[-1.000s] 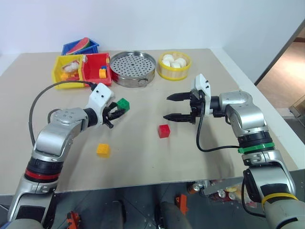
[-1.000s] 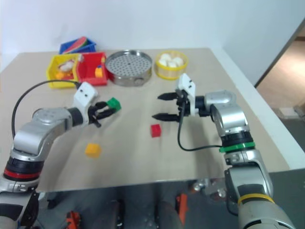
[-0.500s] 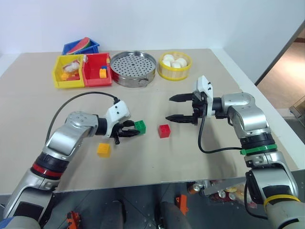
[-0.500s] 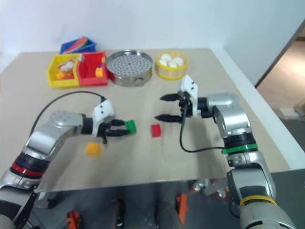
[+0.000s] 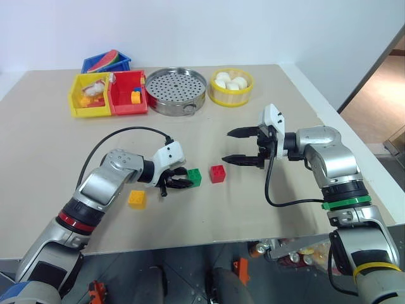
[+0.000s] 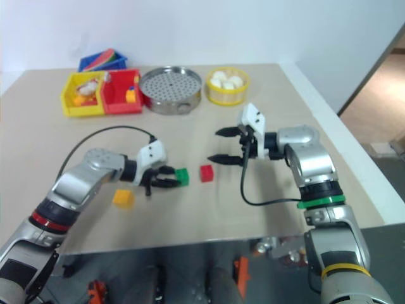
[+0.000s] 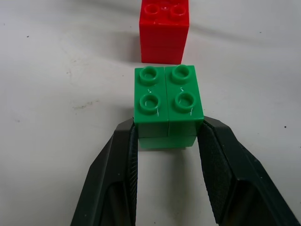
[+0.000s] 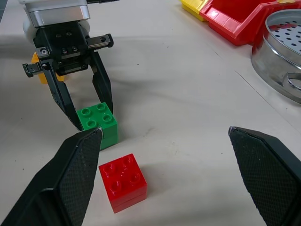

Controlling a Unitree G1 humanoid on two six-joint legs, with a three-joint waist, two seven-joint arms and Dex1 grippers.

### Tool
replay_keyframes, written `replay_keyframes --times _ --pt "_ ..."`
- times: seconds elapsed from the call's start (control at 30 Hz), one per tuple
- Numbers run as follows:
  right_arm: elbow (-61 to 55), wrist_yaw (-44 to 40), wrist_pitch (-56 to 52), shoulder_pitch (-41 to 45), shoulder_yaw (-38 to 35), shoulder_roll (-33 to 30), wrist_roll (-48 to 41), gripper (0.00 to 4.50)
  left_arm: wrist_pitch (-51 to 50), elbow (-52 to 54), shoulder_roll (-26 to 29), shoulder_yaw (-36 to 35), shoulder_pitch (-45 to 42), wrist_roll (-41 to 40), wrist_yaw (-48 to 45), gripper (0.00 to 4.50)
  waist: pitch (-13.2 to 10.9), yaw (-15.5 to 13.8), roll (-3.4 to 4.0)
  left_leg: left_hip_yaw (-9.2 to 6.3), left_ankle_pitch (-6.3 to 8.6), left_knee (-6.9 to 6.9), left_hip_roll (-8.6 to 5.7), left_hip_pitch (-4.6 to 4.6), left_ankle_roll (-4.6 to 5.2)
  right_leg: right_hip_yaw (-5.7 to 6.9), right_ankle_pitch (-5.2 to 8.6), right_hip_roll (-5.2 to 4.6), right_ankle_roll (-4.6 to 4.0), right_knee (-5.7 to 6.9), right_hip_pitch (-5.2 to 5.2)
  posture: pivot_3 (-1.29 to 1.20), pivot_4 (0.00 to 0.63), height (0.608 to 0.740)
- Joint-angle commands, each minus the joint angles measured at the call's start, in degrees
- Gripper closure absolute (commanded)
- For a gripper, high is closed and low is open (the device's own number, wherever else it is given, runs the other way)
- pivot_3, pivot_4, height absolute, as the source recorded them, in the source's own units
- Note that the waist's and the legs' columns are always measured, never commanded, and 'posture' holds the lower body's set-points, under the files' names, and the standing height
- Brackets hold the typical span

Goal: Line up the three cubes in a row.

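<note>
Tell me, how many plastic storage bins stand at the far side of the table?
3: a blue bin at the back, a yellow bin in front of it, and a red bin beside the yellow one. More may be hidden behind.

Light: you get bright, even overhead light across the table point(image 5: 266, 209).
Shadows: soft and short; a faint one under the green cube point(image 7: 167, 101).
Glare: mild sheen on the steamer tray point(image 5: 176, 90).
Focus: your wrist views are sharp on the studs; head views slightly softer.
</note>
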State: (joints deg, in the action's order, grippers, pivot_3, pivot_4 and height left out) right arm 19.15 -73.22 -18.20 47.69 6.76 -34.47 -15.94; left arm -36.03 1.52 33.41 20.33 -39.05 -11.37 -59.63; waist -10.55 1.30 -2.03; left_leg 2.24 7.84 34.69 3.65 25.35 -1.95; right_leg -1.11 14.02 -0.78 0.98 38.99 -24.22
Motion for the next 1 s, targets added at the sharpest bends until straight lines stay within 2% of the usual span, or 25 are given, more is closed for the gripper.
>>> replay_keyframes --times 0.03,1.0 --pt "-2.6 -1.06 -0.72 0.14 -2.28 -0.98 -2.13 0.0 2.56 -0.21 0.68 -0.64 -1.16 1.03 -1.02 3.21 0.0 0.0 0.0 0.0 0.0 0.0 0.0 0.0 0.0 0.0 0.0 0.0 0.0 0.0 0.0 0.0 0.15 0.74" --pt "-3.91 -1.19 0.22 -1.0 -1.66 -1.62 -1.23 0.0 7.8 -5.07 -0.65 -0.49 -2.36 4.13 -3.97 3.21 0.0 -0.04 0.0 -0.01 0.0 0.1 0.0 0.01 0.01 0.0 -0.02 0.0 0.01 0.04 0.02 0.0 0.15 0.74"
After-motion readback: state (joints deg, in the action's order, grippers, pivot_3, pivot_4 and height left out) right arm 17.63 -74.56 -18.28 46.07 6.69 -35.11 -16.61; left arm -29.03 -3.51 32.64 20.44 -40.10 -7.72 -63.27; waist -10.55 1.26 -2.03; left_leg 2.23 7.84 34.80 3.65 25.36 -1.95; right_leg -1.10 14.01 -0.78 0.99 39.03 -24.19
